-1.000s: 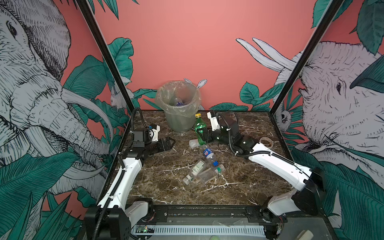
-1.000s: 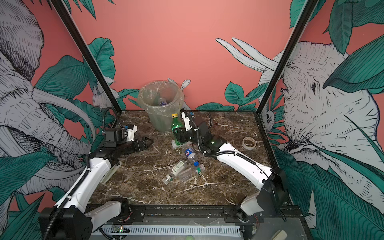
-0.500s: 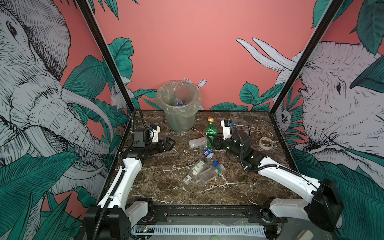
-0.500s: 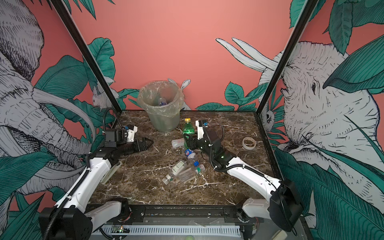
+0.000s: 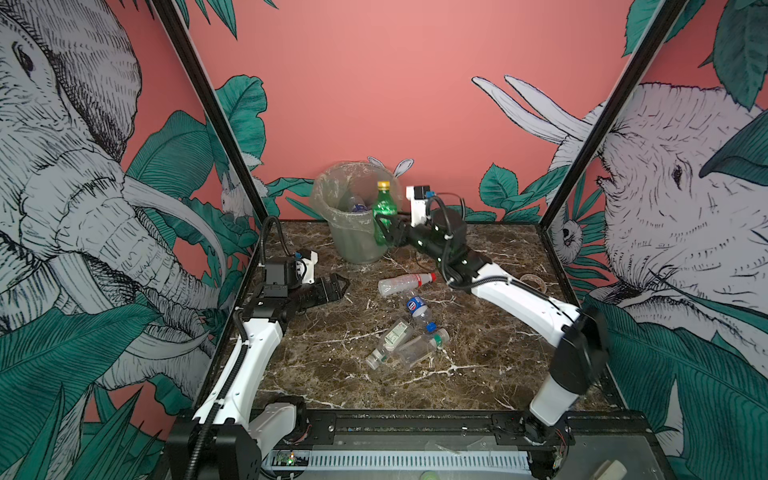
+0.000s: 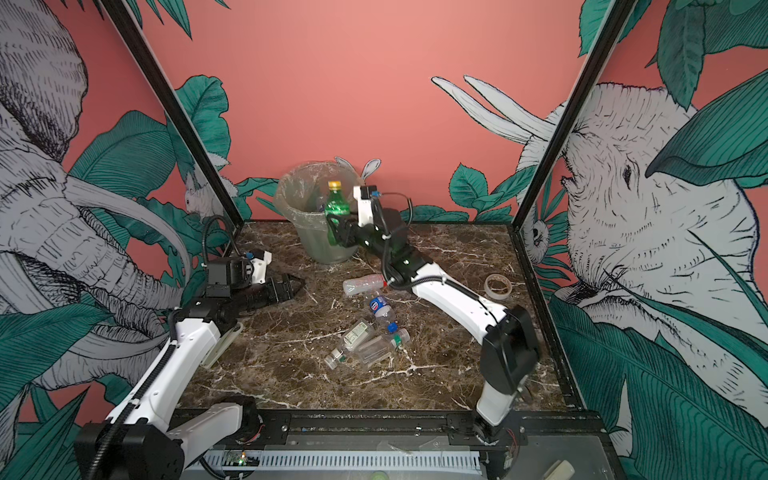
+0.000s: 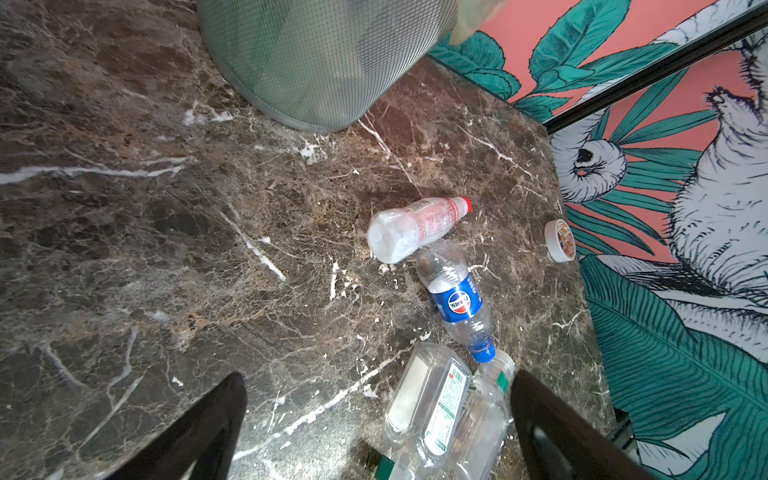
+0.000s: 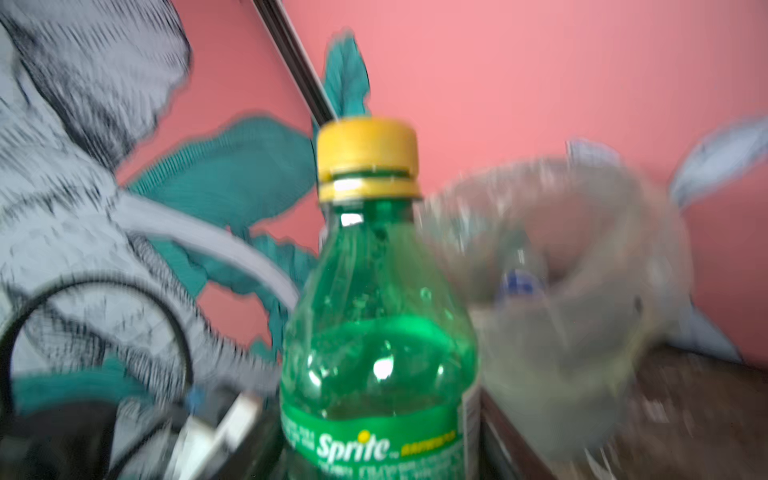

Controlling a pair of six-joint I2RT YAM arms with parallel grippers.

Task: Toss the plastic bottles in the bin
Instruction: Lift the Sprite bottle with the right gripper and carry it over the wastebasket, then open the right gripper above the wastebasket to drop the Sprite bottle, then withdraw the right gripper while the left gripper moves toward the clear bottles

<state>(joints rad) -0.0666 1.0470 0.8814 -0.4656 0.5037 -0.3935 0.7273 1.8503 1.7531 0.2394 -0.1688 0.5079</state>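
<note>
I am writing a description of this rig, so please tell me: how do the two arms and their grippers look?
The left arm and right arm have white shells with black joints and bases. Black cables loop at each wrist, beside a white camera mount with a blue plug. The left gripper and right gripper are black; the left one's fingers taper to points.
</note>
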